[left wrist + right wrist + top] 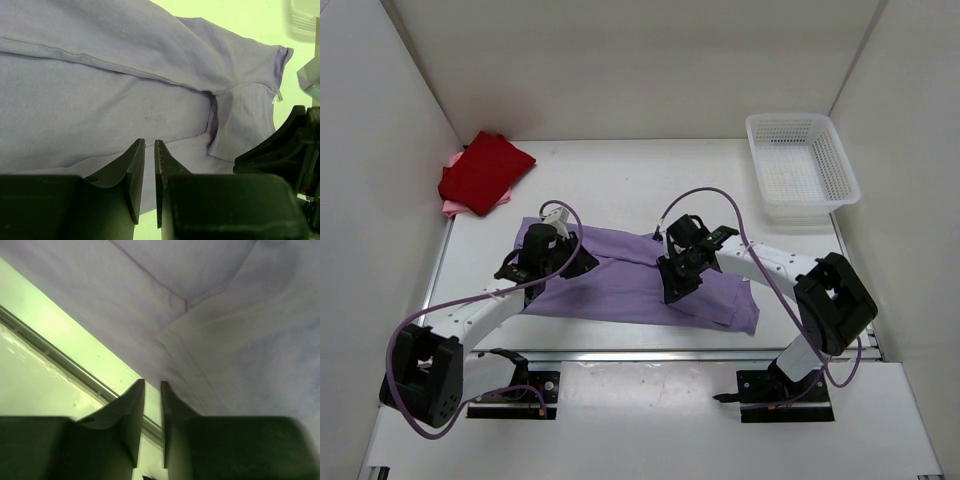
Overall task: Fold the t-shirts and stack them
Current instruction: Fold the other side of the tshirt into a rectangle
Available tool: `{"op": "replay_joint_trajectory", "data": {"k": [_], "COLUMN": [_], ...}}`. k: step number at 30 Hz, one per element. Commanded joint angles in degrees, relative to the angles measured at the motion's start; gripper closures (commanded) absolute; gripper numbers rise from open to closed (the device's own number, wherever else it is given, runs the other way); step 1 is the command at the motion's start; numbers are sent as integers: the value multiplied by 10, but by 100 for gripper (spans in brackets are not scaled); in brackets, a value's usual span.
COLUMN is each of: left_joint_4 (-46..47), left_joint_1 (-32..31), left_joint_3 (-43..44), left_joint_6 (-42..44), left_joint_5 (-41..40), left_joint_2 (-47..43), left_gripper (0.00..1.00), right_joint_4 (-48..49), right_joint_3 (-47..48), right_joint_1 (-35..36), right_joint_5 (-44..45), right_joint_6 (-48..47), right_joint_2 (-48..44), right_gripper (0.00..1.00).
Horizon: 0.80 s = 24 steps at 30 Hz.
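- Lavender shirt lies spread mid-way across the table, its long axis running left to right.
- Left jaws hang over its left half, pinched nearly together, nothing between them.
- Right jaws likewise closed and empty, at the near hem. That looks the nearer pair for folding.
- Dark red shirt sits folded on the pink shirt, far-left corner.
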Motion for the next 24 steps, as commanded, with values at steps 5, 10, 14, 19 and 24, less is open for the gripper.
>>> {"op": "replay_joint_trajectory", "data": {"k": [5,10,14,19,24], "left_joint_4": [5,36,85,138,204], "left_joint_1": [-1,-21,-37,-20,54], "left_joint_3": [22,54,90,137,110], "left_joint_6": [-4,-22,-51,-87,-136], "left_joint_5": [8,-2,0,12,39], "left_joint_2": [-11,24,91,172,250], "left_gripper": [75,74,74,75,76], "right_joint_4": [0,97,279,336,346], "right_joint_3": [-7,-81,-175,-163,-131], "right_joint_1": [-19,-129,-252,-322,-364], "right_joint_5": [-6,31,64,131,143], "right_joint_6": [4,55,158,152,147], "right_joint_2": [-48,-123,-142,-70,-18], "right_gripper": [69,97,100,100,100]}}
